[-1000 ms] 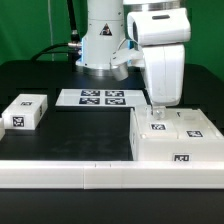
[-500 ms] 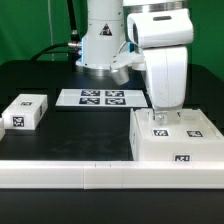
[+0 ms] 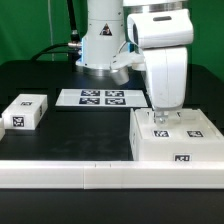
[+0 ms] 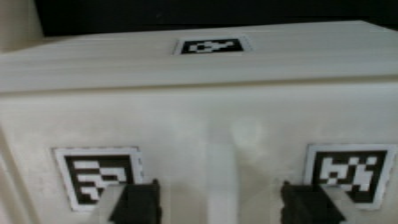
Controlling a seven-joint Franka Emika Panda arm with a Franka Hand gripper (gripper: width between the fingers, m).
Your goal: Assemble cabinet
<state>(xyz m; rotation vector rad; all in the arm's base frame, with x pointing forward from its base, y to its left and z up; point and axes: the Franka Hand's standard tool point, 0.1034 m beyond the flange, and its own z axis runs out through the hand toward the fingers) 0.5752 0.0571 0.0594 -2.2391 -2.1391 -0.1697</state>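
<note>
The cabinet (image 3: 176, 146) is a large white box with black-and-white tags, lying on the black table at the exterior view's right. My gripper (image 3: 160, 118) hangs straight down over the cabinet's top, near its far left part. In the wrist view the cabinet (image 4: 196, 110) fills the frame, with one tag at its far edge and two near the fingers. The gripper (image 4: 219, 203) is open, and its dark fingertips (image 4: 134, 200) stand either side of a raised strip between the two near tags. Nothing is held between the jaws.
A small white three-tag block (image 3: 24, 112) lies at the exterior view's left. The marker board (image 3: 100, 97) lies flat behind the middle of the table. A long white rail (image 3: 90, 176) runs along the front edge. The arm's base (image 3: 100, 45) stands at the back.
The gripper has shifted slightly sideways over the cabinet's top. The cabinet's left tagged top piece has moved slightly toward the front. Nothing else has moved.
</note>
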